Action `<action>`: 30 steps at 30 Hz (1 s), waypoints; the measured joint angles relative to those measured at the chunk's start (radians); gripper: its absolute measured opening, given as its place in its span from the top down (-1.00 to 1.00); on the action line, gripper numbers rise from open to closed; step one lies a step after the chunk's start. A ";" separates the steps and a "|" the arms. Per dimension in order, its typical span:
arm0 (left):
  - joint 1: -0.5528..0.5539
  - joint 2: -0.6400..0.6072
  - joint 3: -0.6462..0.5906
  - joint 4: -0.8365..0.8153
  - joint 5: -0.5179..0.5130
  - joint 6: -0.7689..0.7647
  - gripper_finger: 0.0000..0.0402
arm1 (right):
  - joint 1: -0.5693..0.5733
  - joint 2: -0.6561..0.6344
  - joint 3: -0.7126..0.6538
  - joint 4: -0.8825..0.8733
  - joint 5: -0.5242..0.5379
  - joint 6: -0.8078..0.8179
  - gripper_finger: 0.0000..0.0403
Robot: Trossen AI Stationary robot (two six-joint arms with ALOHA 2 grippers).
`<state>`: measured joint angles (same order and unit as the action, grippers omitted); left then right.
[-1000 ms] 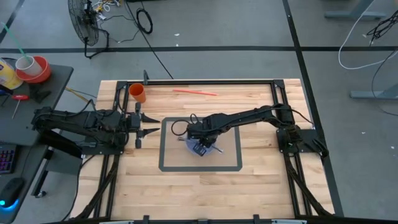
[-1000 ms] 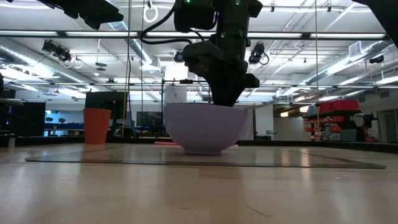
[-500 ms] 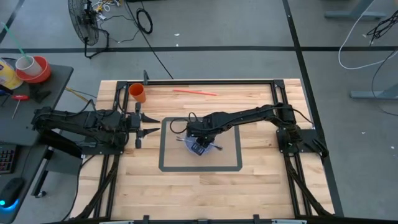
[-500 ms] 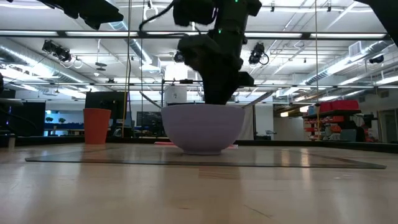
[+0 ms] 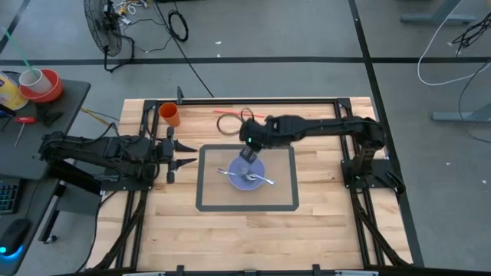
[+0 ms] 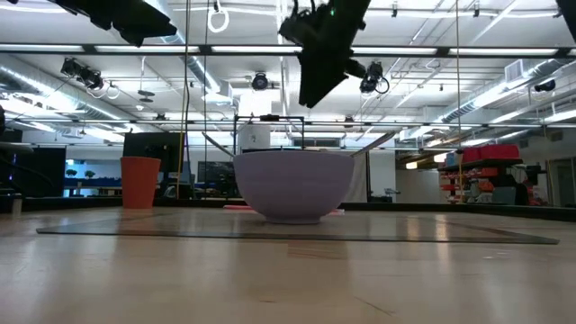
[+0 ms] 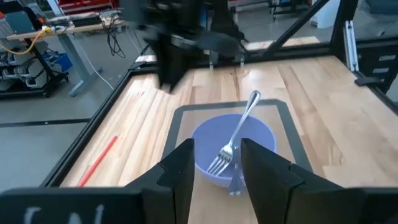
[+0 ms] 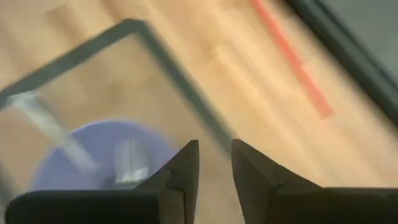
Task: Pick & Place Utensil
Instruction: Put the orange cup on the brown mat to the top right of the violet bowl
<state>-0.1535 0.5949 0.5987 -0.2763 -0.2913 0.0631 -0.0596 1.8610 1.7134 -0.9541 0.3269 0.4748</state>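
Lavender plastic bowl on the grey-bordered mat is already cradling the silver metal fork, suggesting placement is done, while beyond it the right gripper is hovering with fingers slightly parted and empty, and the left gripper is waiting open near the orange cup.

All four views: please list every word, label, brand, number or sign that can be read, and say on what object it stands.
No text can be read in any view.
Bowl, fork, orange cup: no markings visible.
Left wrist view: pale marks on the dark housing at the bottom edge, too blurred to read.
Low view: screens and red shelving in the room behind, too small to read.
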 joint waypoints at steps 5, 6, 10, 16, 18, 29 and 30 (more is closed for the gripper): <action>0.000 0.000 0.000 -0.040 -0.031 0.000 0.33 | -0.112 -0.001 -0.052 0.083 0.024 -0.119 0.51; 0.000 -0.002 0.000 -0.040 -0.070 -0.001 0.33 | -0.129 0.001 -0.059 0.094 0.025 -0.134 0.51; 0.013 -0.009 0.000 -0.052 -0.301 -0.064 0.33 | -0.159 -0.002 -0.070 0.161 0.029 -0.169 0.51; 0.149 -0.006 0.000 -0.166 -0.480 -0.282 0.33 | -0.128 -0.001 -0.079 0.251 0.024 -0.257 0.51; 0.214 -0.006 0.000 -0.209 -0.482 -0.364 0.30 | -0.112 -0.001 -0.079 0.257 0.023 -0.274 0.51; 0.491 0.070 -0.089 -0.319 -0.416 -0.724 -0.70 | -0.040 0.000 -0.079 0.270 0.023 -0.358 0.51; 0.515 0.087 -0.098 -0.321 -0.410 -0.772 -0.80 | -0.037 0.000 -0.079 0.273 0.023 -0.364 0.51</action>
<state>0.3611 0.6823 0.5003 -0.5972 -0.7017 -0.7091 -0.0967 1.8606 1.6348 -0.6813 0.3496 0.1106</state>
